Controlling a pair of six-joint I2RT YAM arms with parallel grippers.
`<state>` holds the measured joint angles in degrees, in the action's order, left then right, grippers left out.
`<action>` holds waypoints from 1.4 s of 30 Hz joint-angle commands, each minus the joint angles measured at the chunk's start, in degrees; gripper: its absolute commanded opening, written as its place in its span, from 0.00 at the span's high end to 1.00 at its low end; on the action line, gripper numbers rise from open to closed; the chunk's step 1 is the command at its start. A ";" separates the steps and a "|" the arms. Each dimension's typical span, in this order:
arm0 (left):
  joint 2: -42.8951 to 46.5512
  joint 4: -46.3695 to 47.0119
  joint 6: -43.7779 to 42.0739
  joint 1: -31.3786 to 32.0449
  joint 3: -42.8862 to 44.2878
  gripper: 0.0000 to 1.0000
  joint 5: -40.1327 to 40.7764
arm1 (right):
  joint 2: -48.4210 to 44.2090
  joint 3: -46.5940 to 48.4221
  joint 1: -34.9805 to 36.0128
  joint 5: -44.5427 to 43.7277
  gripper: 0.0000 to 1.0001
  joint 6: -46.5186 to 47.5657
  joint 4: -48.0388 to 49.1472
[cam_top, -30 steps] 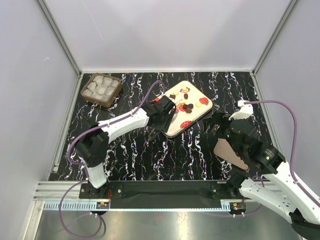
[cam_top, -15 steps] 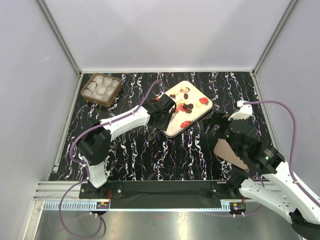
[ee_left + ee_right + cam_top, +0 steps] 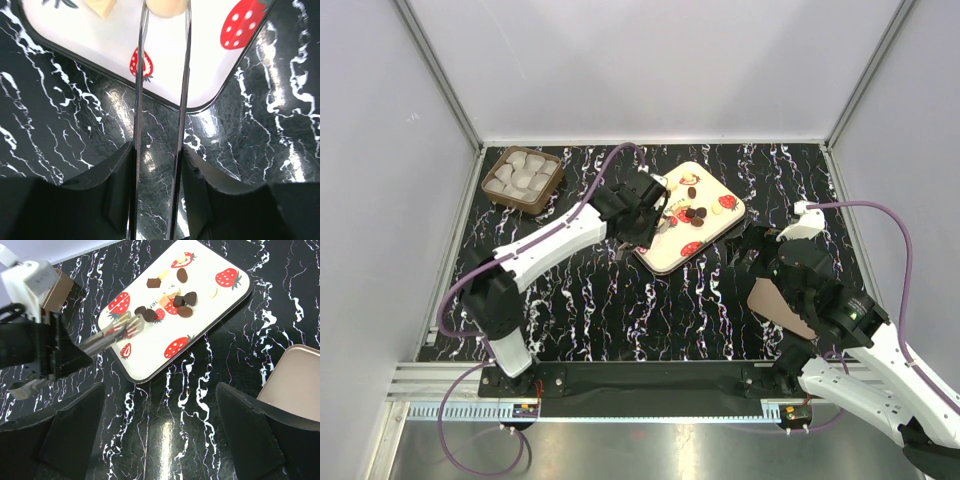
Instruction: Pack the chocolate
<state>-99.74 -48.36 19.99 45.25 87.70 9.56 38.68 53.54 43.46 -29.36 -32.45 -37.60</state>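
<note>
The chocolate [image 3: 692, 212] lies as several small dark, tan and cream pieces [image 3: 181, 299] on a white strawberry-print tray [image 3: 665, 257]. My left gripper [image 3: 638, 215] is over the tray's left side, shut on a pair of metal tongs [image 3: 162, 100]. Its fingers [image 3: 120, 165] press both tong arms. A cream piece [image 3: 166, 6] sits between the tong tips at the top edge of the left wrist view; I cannot tell whether it is lifted. In the right wrist view the tongs [image 3: 117, 329] reach over the tray [image 3: 150, 352]. My right gripper [image 3: 160, 410] hangs open over the marble right of the tray.
A brown box [image 3: 523, 180] of white paper cups stands at the back left. A flat tan lid [image 3: 295, 377] lies under my right arm [image 3: 820, 300]. Grey walls close in the black marbled table [image 3: 620, 310].
My left arm has risen over the tray's left side, and the tongs have been squeezed narrower. The right arm has not moved.
</note>
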 commanded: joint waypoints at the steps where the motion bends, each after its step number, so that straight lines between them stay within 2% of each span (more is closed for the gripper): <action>1: 4.29 -1.64 -0.74 -0.25 4.14 0.57 1.95 | -0.36 0.43 0.04 -0.52 0.00 -1.04 1.31; 7: 5.17 -4.46 -3.55 -3.50 7.74 0.58 4.93 | -0.71 0.25 0.13 0.36 0.01 -1.48 1.13; 15: 3.77 -3.76 -7.42 -21.50 15.03 0.58 1.25 | -0.36 -1.33 0.04 1.24 0.01 -0.95 3.41; 16: 2.55 -3.15 -7.59 -25.53 15.83 0.58 0.29 | 0.08 -1.33 0.13 1.33 0.00 -0.78 3.76; 22: -6.05 -0.16 -7.68 -37.59 23.64 0.58 -1.30 | 2.10 -1.25 0.13 2.47 0.00 0.98 6.23; 28: -15.47 -0.16 -7.86 -43.84 33.14 0.59 -2.44 | 2.72 -0.54 0.13 1.95 0.00 1.77 7.11; 42: -18.20 5.47 -8.91 -50.97 29.46 0.59 -3.23 | 3.69 -1.15 0.04 -0.25 0.00 3.18 7.37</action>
<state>-118.87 -47.29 12.29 -4.84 117.10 7.68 42.44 52.03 43.46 -27.40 -30.22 -32.51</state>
